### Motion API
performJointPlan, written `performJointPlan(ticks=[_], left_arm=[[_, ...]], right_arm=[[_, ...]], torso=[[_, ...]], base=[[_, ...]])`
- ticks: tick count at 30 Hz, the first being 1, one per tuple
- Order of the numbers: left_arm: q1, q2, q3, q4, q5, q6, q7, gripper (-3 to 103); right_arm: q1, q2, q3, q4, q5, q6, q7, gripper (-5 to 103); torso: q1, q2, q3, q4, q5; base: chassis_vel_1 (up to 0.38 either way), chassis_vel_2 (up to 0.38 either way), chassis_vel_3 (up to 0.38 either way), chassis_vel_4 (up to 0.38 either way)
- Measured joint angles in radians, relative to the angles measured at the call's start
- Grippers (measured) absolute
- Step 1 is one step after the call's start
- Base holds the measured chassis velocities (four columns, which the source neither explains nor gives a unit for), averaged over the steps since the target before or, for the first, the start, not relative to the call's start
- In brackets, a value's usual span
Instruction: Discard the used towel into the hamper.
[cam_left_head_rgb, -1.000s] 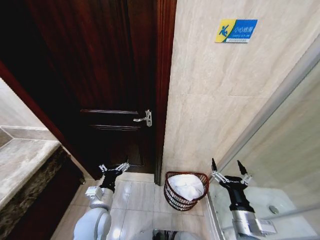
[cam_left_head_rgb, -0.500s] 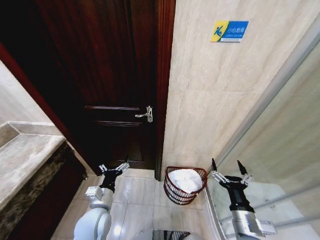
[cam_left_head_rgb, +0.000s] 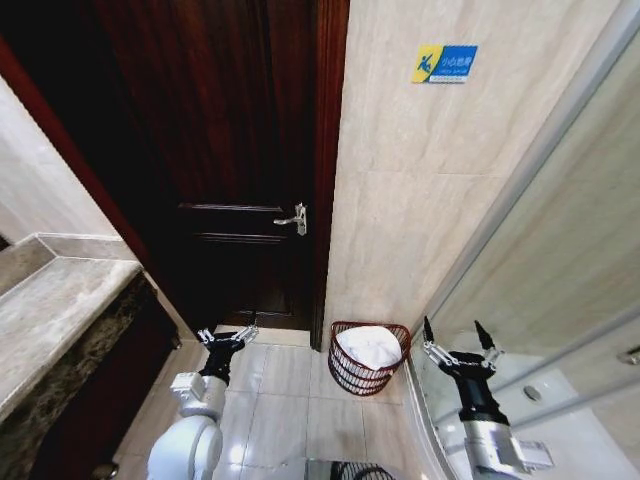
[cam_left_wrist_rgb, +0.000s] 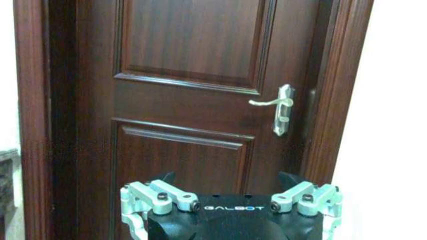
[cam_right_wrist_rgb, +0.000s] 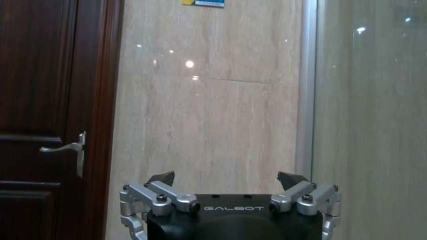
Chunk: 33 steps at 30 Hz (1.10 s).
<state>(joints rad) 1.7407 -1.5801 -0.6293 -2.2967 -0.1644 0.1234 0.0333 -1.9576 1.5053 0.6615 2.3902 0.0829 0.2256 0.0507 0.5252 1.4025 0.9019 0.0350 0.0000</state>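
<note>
The right tool (cam_left_head_rgb: 458, 342) is held low with its fingers spread wide and nothing gripped; the left tool (cam_left_head_rgb: 228, 336) is likewise open and empty, near the dark door (cam_left_head_rgb: 230, 150). The hamper (cam_left_head_rgb: 368, 357) stands on the tiled floor (cam_left_head_rgb: 290, 400) between them, against the marble wall, just nearer the right tool and to its left. A white towel (cam_left_head_rgb: 368, 345) is seen bundled inside the reddish openwork ribs, so the discard is judged done.

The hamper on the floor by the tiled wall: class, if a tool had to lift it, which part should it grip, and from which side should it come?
Grip the hamper by its top rim, coming from above, one finger inside and one outside. The rim is the one firm, exposed ring; a white towel fills the middle, and the wall stands close behind. The right tool, open and nearest, seems better placed than the left tool.
</note>
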Motion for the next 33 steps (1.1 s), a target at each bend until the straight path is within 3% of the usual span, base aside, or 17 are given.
performJointPlan(ticks=[33], left_arm=[[0.0, 0.0, 0.0, 0.0, 0.0, 0.0, 0.0, 100]], right_arm=[[0.0, 0.0, 0.0, 0.0, 0.0, 0.0, 0.0, 100]], torso=[[0.0, 0.0, 0.0, 0.0001, 0.0001]], base=[[0.135, -0.139, -0.133, 0.137]])
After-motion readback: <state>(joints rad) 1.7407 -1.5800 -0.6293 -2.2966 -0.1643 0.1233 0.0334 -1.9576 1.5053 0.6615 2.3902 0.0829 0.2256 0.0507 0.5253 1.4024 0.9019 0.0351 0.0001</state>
